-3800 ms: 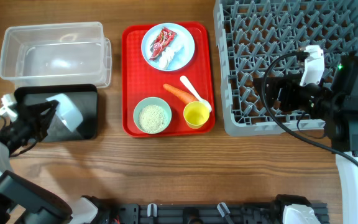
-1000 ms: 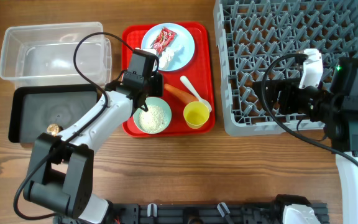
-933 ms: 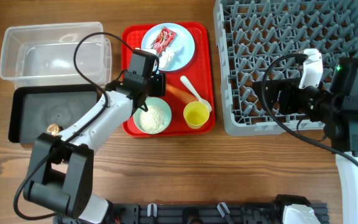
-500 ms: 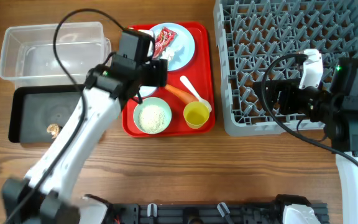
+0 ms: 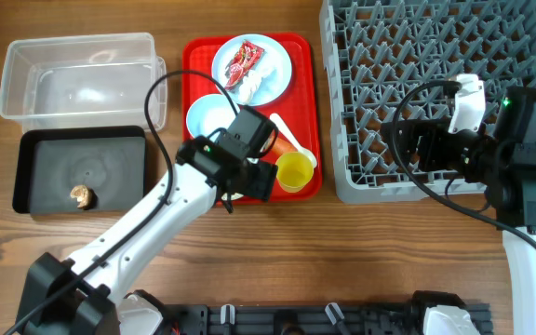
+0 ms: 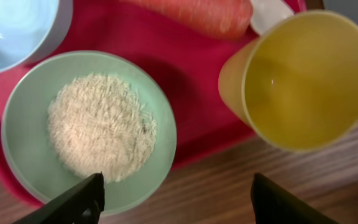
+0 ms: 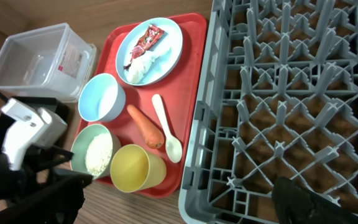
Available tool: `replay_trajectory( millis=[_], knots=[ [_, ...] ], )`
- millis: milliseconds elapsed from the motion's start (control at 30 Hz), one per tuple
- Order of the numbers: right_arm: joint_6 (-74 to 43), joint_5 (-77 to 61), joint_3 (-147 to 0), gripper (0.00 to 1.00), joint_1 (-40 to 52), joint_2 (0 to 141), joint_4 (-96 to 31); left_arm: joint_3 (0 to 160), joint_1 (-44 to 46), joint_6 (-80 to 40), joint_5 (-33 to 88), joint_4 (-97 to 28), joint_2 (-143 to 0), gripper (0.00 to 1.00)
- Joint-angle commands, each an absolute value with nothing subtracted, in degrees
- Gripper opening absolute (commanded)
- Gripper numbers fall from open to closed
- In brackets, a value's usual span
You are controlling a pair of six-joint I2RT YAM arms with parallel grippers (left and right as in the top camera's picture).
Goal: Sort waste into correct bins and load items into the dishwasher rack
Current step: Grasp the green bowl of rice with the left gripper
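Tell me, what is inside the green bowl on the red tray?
The green bowl holds a heap of white rice grains, with bare green around it. The floor under the heap is covered, so anything buried there cannot be seen.

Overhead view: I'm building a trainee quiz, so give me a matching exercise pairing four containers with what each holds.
1 pale green bowl
2 light blue plate
3 yellow cup
4 black tub

A brown food scrap
B nothing
C white grains
D red wrapper and white tissue

Pairs: 1-C, 2-D, 3-B, 4-A
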State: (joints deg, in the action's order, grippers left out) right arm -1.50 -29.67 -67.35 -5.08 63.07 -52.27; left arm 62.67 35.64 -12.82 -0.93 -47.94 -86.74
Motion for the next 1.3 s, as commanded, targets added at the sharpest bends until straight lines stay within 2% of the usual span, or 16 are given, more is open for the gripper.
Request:
replay_trajectory(
  millis=[0, 233, 467, 567, 767, 1100, 1267],
  knots=[
    [-1.48, -28.91, -68.9, 1.0, -5.1, 63.44, -52.05, 57.98, 35.73, -13.72, -0.03, -42.5, -87.13, 0.73],
    [-1.48, -28.91, -68.9, 1.0, -5.1, 63.44, -52.23, 52.25, 35.75, -13.72, -0.1, -36.29, -87.13, 0.63],
    [-1.5, -28.91, -68.9, 1.0, -5.1, 63.44, -52.21, 49.76, 35.75, -13.74, -0.08, -31.62, -90.32, 0.59],
    [-1.48, -28.88, -68.9, 1.0, -5.1, 63.44, -52.31, 49.76, 35.75, -13.74, -0.08, -30.52, -93.21, 0.51],
    [-1.48, -28.64, -68.9, 1.0, -5.1, 63.44, -52.34, 49.78, 35.73, -13.78, -0.14, -29.17, -95.15, 0.28],
    [-1.5, -28.25, -68.9, 1.0, -5.1, 63.44, -51.99, 51.18, 35.73, -14.02, -3.05, -28.82, -92.99, 0.27],
    [-1.54, -28.25, -68.9, 1.0, -5.1, 63.44, -52.01, 51.18, 35.73, -14.24, -4.6, -28.97, -92.84, 0.05]
  ],
)
